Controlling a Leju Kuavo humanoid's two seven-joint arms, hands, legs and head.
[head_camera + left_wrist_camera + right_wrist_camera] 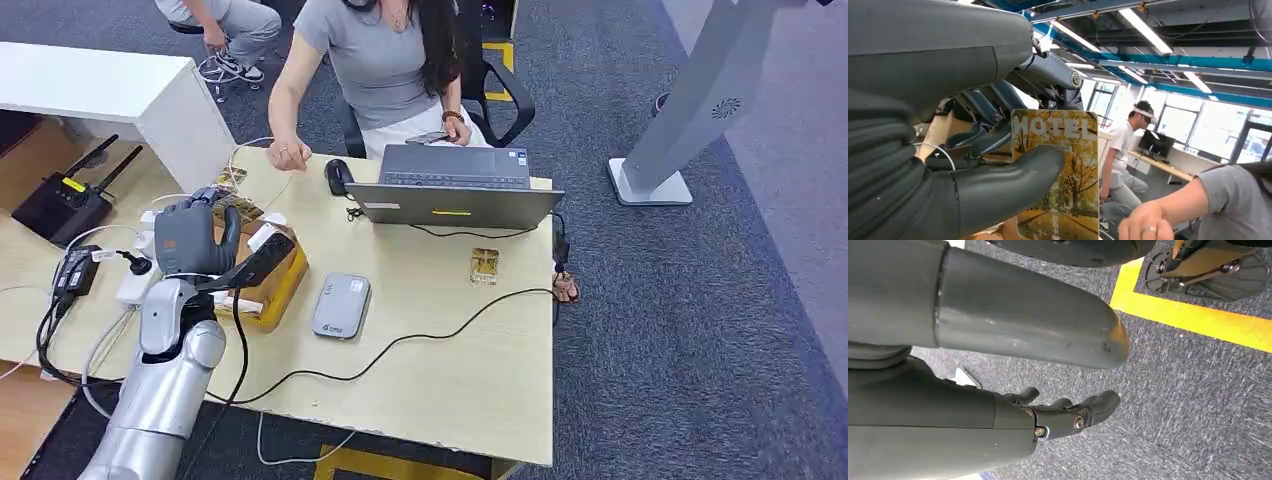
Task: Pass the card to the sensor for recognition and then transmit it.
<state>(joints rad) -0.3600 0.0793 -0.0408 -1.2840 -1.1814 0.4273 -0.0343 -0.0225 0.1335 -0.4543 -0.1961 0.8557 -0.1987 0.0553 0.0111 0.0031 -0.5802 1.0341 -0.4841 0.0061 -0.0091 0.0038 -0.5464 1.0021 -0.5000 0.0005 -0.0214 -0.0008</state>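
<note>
Thumb and dark fingers of the left hand (983, 150) are pinching the card (1060, 175), a yellow autumn-tree print lettered MOTEL, and holding it upright. From the head camera that hand (195, 238) is hovering over the cardboard box (268, 290) at the table's (450, 380) left side, with the grey card reader (341, 305) lying just beside the box. A person's hand (287, 155) is raised over the far table edge near the laptop (452, 185). Right hand (1063, 415) is hanging over carpet, fingers loosely curled and gripping nothing.
</note>
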